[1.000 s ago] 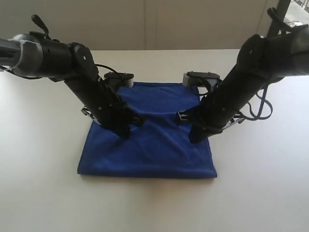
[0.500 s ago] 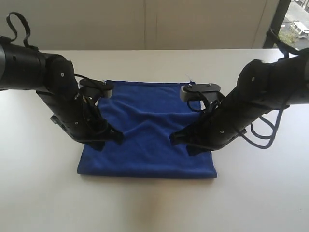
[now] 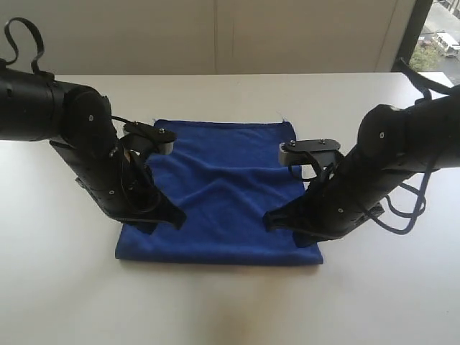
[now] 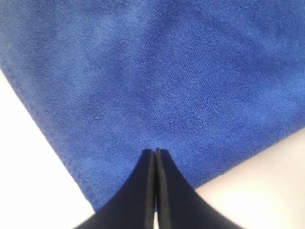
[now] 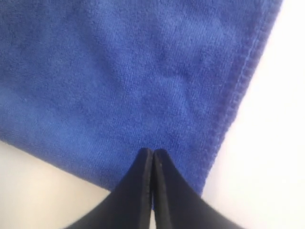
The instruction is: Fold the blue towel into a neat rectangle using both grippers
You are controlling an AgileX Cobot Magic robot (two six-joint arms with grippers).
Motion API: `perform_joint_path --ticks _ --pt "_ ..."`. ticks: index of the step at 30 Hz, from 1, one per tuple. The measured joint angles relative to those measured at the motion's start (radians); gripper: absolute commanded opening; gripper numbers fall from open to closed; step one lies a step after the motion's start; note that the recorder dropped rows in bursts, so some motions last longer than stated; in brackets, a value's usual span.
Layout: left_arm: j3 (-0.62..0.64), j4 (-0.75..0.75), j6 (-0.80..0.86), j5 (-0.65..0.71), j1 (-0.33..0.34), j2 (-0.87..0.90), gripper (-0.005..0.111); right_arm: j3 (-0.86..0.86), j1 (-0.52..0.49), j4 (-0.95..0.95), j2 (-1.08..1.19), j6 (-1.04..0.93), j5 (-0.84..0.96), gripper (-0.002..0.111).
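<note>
The blue towel (image 3: 223, 180) lies on the white table as a rough rectangle, with a soft crease across its middle. My left gripper (image 3: 171, 215) is low over the towel's front left corner. It is shut, and its tips (image 4: 156, 151) hover over the cloth (image 4: 167, 71) with nothing pinched between them. My right gripper (image 3: 277, 221) is low over the front right corner. It too is shut, tips (image 5: 153, 151) over the cloth (image 5: 119, 71) just inside the stitched hem (image 5: 240, 81).
The white table (image 3: 230, 302) extends around the towel on all sides. A pale wall runs behind it, with a window (image 3: 440, 36) at the upper right. Black cables (image 3: 410, 208) loop from the right arm beside the towel's right edge.
Both arms have moved toward the towel's front edge, the left toward the front left corner and the right toward the front right corner. The towel has stayed put.
</note>
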Motion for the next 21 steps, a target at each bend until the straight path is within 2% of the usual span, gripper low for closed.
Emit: perform_joint_path --ticks 13,21 --pt "0.068 0.047 -0.005 -0.005 0.000 0.051 0.000 0.069 0.000 -0.024 0.012 0.054 -0.012 0.000" --pt "0.083 0.047 -0.010 -0.018 0.000 0.004 0.000 0.080 0.002 -0.033 -0.037 0.058 -0.021 0.000"
